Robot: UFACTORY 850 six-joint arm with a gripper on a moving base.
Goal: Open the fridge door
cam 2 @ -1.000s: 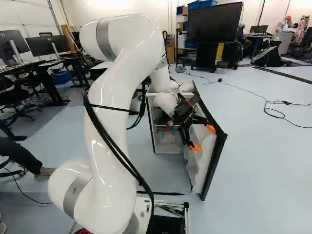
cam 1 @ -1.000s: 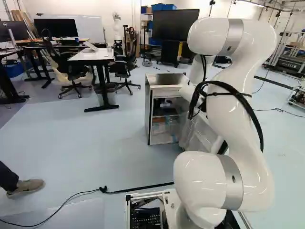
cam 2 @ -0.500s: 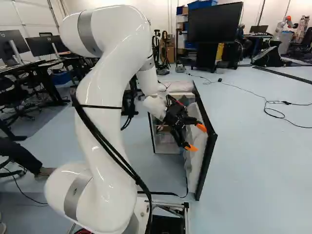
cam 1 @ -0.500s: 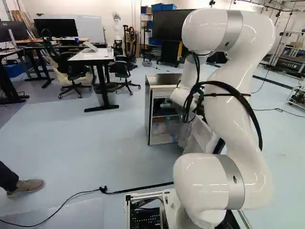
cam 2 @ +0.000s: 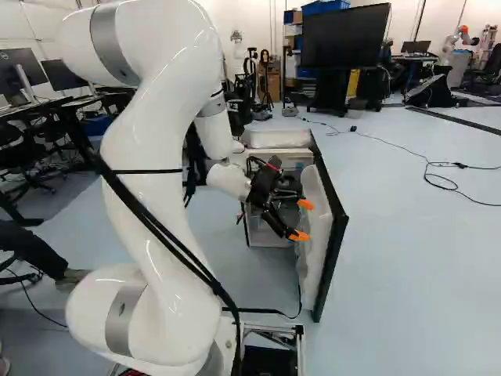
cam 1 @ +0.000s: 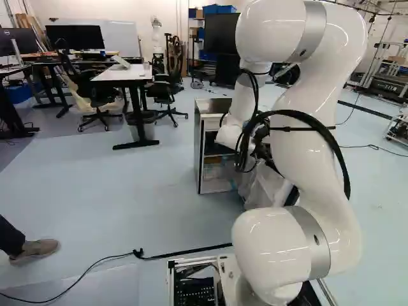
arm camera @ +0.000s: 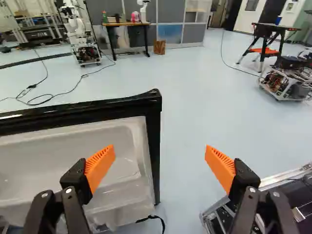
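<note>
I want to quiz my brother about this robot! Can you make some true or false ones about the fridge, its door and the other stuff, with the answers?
1. The fridge has its door standing open. True.
2. The end effector has orange pads. True.
3. The end effector is pinching the door. False: its fingers stand wide apart and don't grip it.
4. The door's inside is bright green. False: it's whitish, with a black edge.
5. A big dark screen stands farther away than the fridge. True.

My arm (cam 2: 168, 196): glossy white, rounded segments; grey joint bands (cam 1: 312, 236); strapped black cables (cam 1: 345, 172); black fingers (cam 2: 275, 222), ribbed orange pads (arm camera: 99, 168).
</note>
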